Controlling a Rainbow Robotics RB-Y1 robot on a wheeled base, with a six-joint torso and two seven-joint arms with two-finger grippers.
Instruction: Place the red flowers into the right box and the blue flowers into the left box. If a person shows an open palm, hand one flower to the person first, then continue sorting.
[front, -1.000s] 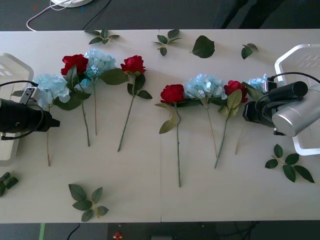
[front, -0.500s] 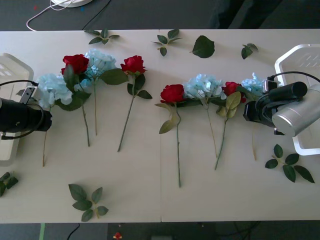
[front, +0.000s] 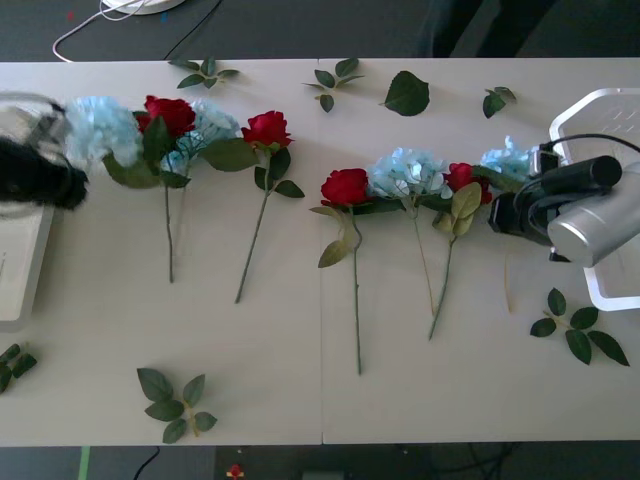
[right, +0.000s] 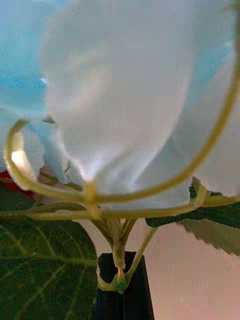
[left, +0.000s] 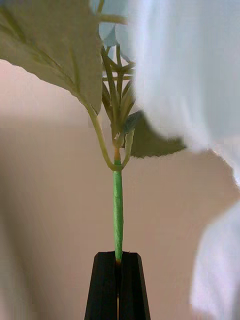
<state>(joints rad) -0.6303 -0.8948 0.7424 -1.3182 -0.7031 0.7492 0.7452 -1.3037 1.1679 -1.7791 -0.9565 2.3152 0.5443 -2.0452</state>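
My left gripper (left: 118, 280) pinches a blue flower's (front: 100, 128) stem, carrying it at the table's (front: 280, 380) far left beside the cream box (front: 20, 270). My right gripper (right: 122, 285) (black fingers pressed together) pinches another blue flower (front: 507, 160) near the white box (front: 600, 110).

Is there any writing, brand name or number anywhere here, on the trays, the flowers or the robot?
None can be read: the white tray, the cream tray, the table and the black fingers holding a blue flower's stem bear no visible text.
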